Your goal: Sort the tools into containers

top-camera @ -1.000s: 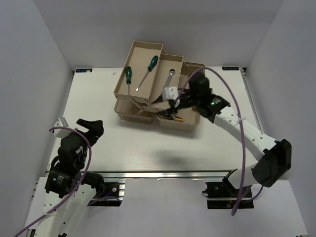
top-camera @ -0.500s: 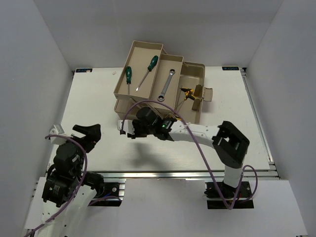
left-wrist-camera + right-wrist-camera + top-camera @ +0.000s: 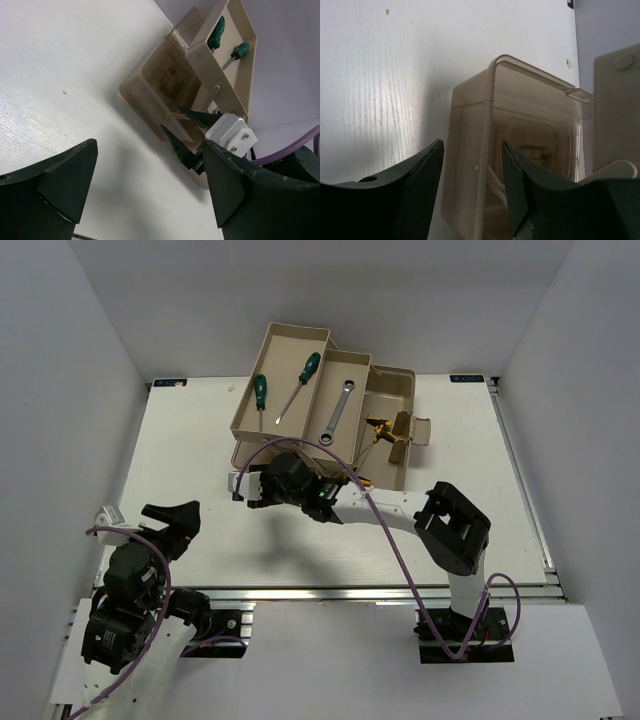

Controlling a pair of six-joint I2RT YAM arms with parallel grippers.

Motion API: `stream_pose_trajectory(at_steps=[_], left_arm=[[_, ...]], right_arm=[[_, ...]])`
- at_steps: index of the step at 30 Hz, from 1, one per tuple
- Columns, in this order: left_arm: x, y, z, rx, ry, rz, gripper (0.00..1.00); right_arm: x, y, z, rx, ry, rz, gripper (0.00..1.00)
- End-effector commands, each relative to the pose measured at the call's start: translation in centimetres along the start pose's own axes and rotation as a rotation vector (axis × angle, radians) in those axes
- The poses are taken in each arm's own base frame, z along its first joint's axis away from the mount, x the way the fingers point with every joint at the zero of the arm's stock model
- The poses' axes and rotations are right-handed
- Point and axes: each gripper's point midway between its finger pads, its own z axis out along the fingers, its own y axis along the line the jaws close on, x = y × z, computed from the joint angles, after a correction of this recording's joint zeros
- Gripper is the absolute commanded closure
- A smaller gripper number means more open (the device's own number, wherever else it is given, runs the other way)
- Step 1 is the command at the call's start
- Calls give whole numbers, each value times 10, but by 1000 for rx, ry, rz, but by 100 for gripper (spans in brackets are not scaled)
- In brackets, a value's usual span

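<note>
Hanging unclenched at the translucent lid (image 3: 520,115) of the toolbox (image 3: 392,473) by the table's (image 3: 480,500) far edge, the right gripper (image 3: 472,150) grasps nothing, the left gripper (image 3: 170,511) is likewise released near the near-left corner, and the screwdrivers (image 3: 260,392), wrench (image 3: 337,412) and hex keys (image 3: 378,426) lie in the toolbox's trays.

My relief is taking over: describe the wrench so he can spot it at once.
Look at the beige fold-out toolbox at the far middle of the table. Its narrow middle tray holds the wrench, lying alone and slanted. It is the only all-silver tool; the screwdrivers in the wider tray beside it have green handles.
</note>
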Motion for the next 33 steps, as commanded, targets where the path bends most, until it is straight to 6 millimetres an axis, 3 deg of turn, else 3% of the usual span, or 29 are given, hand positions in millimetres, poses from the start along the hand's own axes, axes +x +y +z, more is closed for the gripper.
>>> stream_pose_trajectory(at_steps=[1, 6, 12, 18, 22, 28, 33], left_arm=[[0, 5, -2, -16, -2, 3, 5], [-1, 4, -3, -13, -2, 0, 5], [-2, 4, -6, -12, -1, -3, 5], [-2, 3, -7, -4, -3, -12, 5], [2, 2, -5, 2, 10, -13, 5], [25, 1, 6, 31, 79, -37, 9], [48, 3, 19, 57, 124, -138, 12]], right_arm=[[-41, -34, -7, 93, -109, -36, 44], [-27, -40, 18, 118, -47, -50, 31], [-5, -43, 44, 103, 20, -68, 31], [14, -26, 56, 26, 77, -79, 36], [16, -26, 54, 17, 83, -67, 43], [5, -38, 42, -1, 45, -47, 71], [-8, -44, 26, -24, 12, -17, 78]])
